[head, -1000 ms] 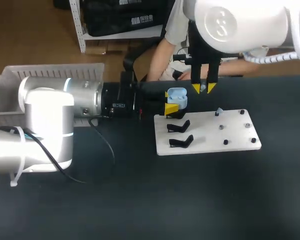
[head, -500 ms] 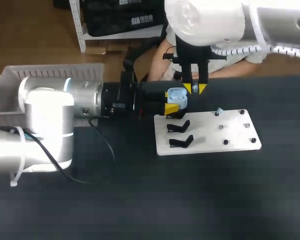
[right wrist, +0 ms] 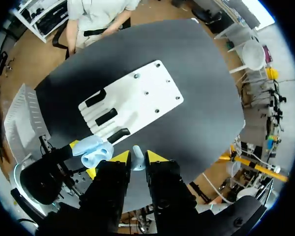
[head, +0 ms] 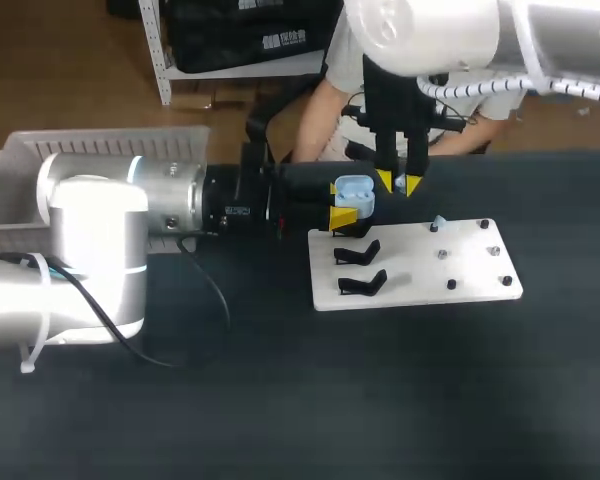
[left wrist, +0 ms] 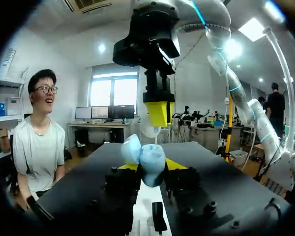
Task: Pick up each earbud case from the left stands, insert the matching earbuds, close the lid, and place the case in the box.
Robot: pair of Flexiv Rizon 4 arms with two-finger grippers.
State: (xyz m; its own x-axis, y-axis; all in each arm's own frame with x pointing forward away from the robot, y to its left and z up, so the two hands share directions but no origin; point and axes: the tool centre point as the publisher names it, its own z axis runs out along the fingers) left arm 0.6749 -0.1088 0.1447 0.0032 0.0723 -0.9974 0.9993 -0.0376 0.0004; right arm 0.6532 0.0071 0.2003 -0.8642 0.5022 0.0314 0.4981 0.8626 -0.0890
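Over the last second the right pincer (head: pixel 400 184) swung in toward the open light-blue earbud case (head: pixel 355 191) and came almost against it half a second ago. It now hangs a little off to the case's right again, with its yellow tips nipped on a small pale-blue earbud (right wrist: pixel 136 153). The left pincer (head: pixel 341 203) has not shifted. It pinches the case from two sides, lid raised, just past the far edge of the white rectangular plate (head: pixel 420 275).

The plate lies flat on the matte black bench (head: pixel 280 400). Three black stands (head: pixel 358 251) sit at its left end and small dark pegs (head: pixel 451 285) at its right. A second pale-blue earbud (head: pixel 438 222) stands near the plate's far edge among the pegs. The grey ribbed plastic box (head: pixel 20 165) sits at the far left, behind the left arm.
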